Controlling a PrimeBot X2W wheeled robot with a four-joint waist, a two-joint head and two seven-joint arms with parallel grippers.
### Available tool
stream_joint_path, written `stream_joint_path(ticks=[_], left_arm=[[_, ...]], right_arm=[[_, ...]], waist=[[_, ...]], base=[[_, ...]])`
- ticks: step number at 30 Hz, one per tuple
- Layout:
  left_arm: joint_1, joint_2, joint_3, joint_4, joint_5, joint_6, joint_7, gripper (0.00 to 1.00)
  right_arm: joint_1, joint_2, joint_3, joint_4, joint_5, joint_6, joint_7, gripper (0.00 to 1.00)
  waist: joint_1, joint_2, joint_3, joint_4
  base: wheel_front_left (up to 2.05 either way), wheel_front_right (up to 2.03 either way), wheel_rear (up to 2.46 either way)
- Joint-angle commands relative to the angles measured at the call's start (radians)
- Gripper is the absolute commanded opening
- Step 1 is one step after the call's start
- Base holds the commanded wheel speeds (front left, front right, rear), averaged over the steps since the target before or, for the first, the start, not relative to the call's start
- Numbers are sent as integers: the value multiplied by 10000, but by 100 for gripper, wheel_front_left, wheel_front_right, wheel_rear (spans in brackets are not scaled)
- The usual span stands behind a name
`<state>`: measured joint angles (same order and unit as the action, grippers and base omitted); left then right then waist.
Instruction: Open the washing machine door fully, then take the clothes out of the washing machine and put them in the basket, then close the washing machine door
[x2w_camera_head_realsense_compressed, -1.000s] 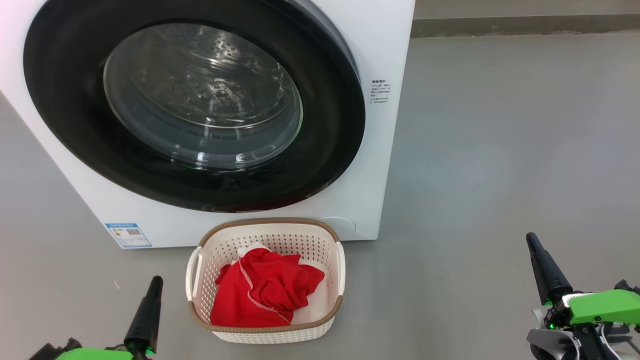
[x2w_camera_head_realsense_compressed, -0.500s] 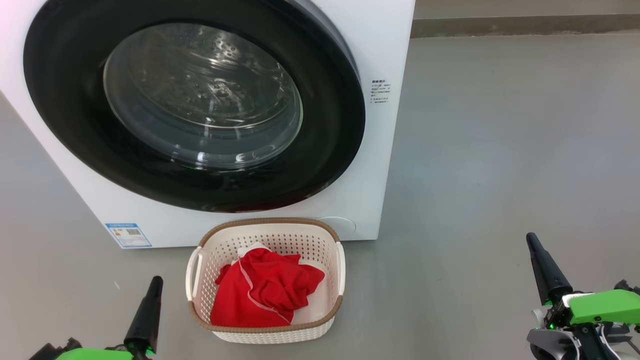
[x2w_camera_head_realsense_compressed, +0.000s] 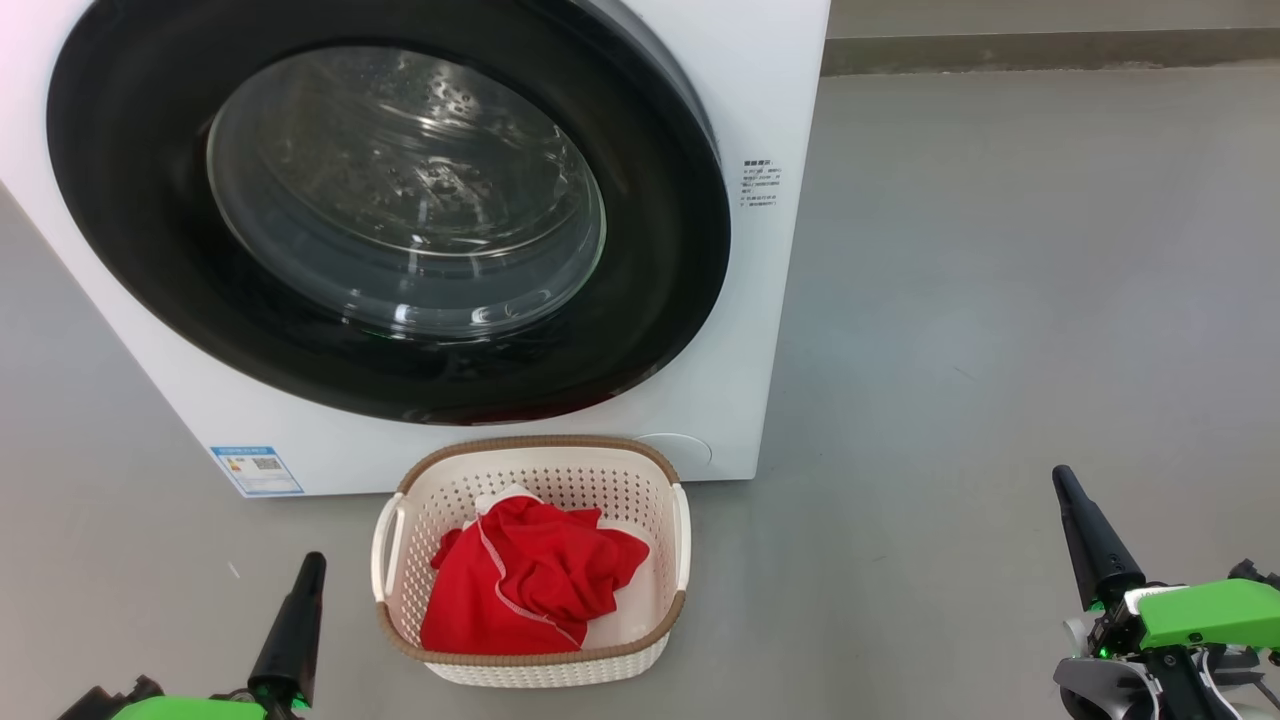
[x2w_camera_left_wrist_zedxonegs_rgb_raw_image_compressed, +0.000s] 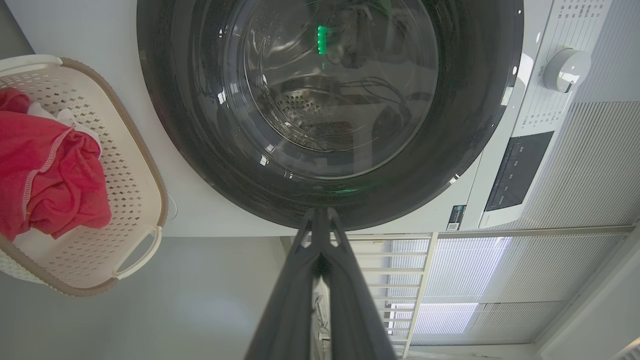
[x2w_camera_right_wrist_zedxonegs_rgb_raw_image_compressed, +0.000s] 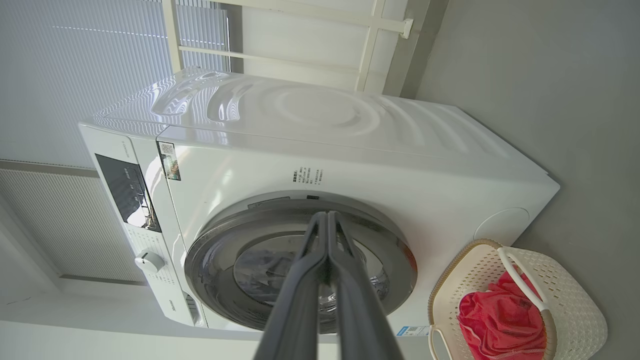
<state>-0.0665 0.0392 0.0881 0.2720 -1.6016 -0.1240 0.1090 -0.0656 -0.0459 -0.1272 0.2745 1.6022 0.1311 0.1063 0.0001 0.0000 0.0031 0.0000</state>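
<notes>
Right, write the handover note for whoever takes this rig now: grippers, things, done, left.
Left gripper: shut, empty. Right gripper: shut, empty. Both raised, apart from everything.
Bright red clothes with white trim lie in the small cream perforated plastic basket, on the floor before the big white front-loading washing machine.
Its round black-rimmed glass door looks closed; no red shows through it.
Done: seemingly every step. Left: nothing apparent; perhaps check the latch.

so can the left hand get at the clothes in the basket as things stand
Probably yes. The clothes lie in the open-topped basket below and beside the left hand, open space between, nothing over them. The hand is shut and must open first.
</notes>
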Motion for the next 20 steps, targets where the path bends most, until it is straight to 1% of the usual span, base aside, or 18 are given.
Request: stream_joint_path(ticks=[1,20], left_arm=[[-415,110,257,-269,-70,-67,42,0],[-415,110,256,-269,-71,-67,42,0]], right_arm=[[-423,-50,133,-297,63,-4,70,0],[-423,-48,130,-297,61,-4,72,0]], waist=[[-1,0,0,0],[-1,0,0,0]], base=[[0,0,0],[0,0,0]])
